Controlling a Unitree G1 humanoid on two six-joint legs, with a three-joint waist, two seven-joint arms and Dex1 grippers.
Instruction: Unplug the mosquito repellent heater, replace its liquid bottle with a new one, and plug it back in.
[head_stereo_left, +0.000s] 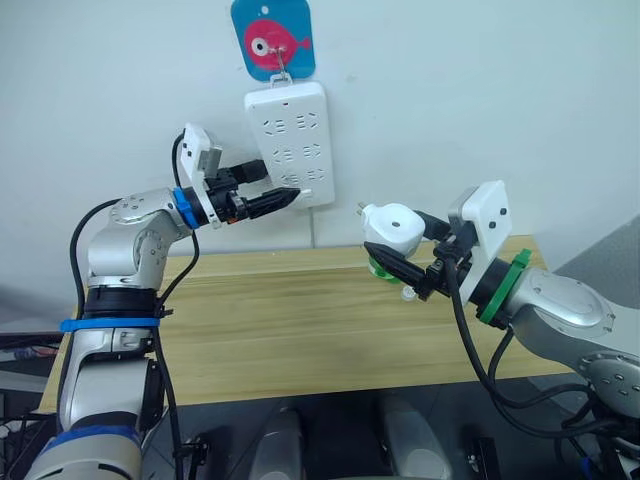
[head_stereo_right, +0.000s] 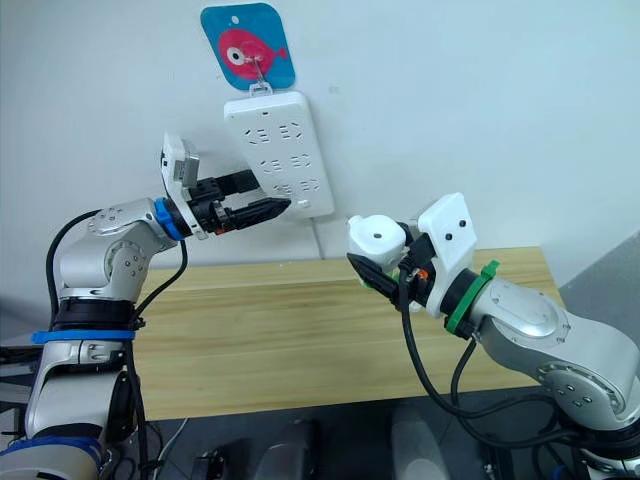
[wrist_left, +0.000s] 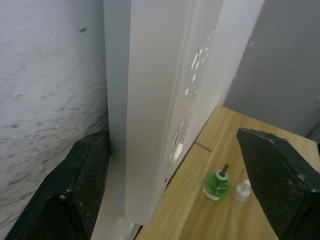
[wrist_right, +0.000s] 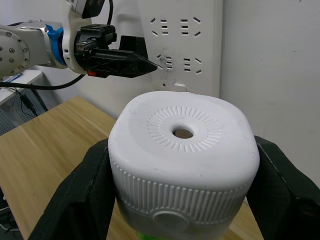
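Right wrist view: the right end effector (wrist_right: 182, 200) is clamped on the mosquito repellent heater (wrist_right: 184, 150), one black finger against each side of its white ribbed body, with the face bearing the small dark round hole turned toward the wrist camera. In the head views the heater is held in the air above the far edge of the wooden surface (head_stereo_left: 280, 320), well apart from the power strip (head_stereo_left: 290, 140). Its metal plug pins stick out from the side nearest the strip, and a bit of green shows under its base. The hole face tilts up and toward the robot's right.

The left end effector (head_stereo_left: 268, 190) is at the lower edge of the strip, which hangs on the wall below a blue fish hook plate (head_stereo_left: 273, 38). Its fingers stand apart, one on each side of the strip's edge; whether they press on it I cannot tell.

On the surface stand a green liquid bottle (wrist_left: 216, 184) and, just beside it, a small clear cap (wrist_left: 242, 190).
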